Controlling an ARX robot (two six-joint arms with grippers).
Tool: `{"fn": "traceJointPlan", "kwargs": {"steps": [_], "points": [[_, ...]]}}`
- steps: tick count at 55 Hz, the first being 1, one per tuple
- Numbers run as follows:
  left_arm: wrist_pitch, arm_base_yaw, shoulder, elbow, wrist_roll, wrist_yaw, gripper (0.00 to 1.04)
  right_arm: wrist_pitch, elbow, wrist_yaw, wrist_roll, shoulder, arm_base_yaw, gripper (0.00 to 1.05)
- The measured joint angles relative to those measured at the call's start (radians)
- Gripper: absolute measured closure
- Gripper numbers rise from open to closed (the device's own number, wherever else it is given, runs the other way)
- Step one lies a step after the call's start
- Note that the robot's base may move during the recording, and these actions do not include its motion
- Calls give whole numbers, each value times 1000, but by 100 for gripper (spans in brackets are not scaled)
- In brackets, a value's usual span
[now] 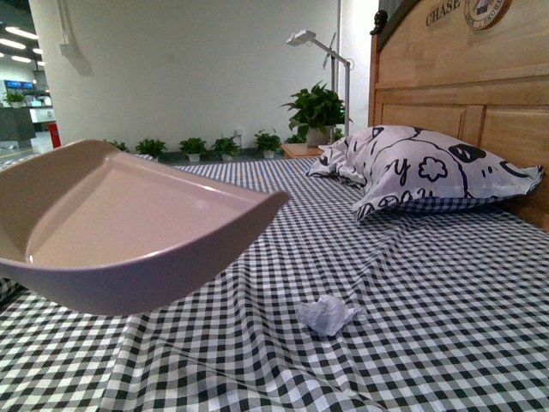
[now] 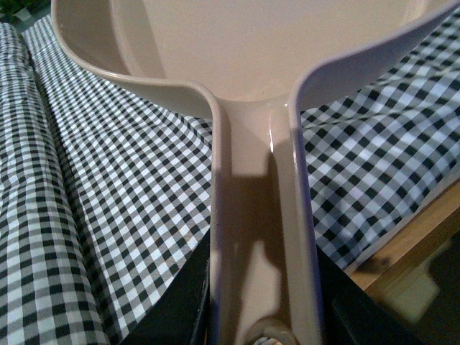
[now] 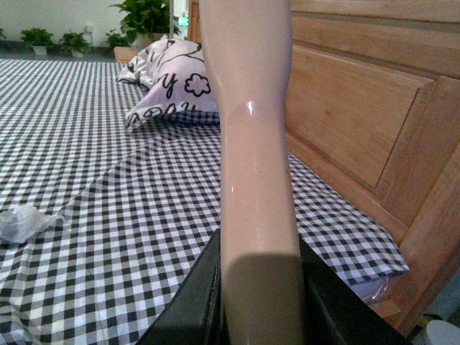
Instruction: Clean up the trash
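The left jaws are clamping shut on the handle of the pink dustpan (image 1: 129,232), holding it raised over the near left of the bed (image 1: 446,292). The right jaws are closing tight around a pale handle (image 3: 251,144), whose working end is out of view. The paper ball (image 1: 326,314) is lying loose on the checked sheet (image 1: 214,343), near centre, apart from the pan. Nothing is being swept up yet, so the whole cleanup is waiting to be done.

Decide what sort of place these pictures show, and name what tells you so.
Probably a bedroom display inside a larger hall or showroom: a checked sheet, a patterned pillow and a wooden headboard make it a bedroom, while potted plants stand in a row well beyond.
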Motion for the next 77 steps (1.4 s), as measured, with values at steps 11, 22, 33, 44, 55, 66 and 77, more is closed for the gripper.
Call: {"fn": "traceJointPlan", "kwargs": {"steps": [11,22,33,44,55,66,77], "points": [[-44,26,204,116,157,42,78,0,0,0,0,0,0,84],[-67,18,331,165,261,55,78,0,0,0,0,0,0,84],[-35,-37,437,204,323,61,78,0,0,0,0,0,0,84],[-26,-73,540,242,336,64,78,0,0,0,0,0,0,84],[-37,-89,604,264,351,50,78,0,0,0,0,0,0,84],[-72,-108,633,302,356,43,78,0,0,0,0,0,0,84],[-109,-113,657,323,371,24,78,0,0,0,0,0,0,84]]}}
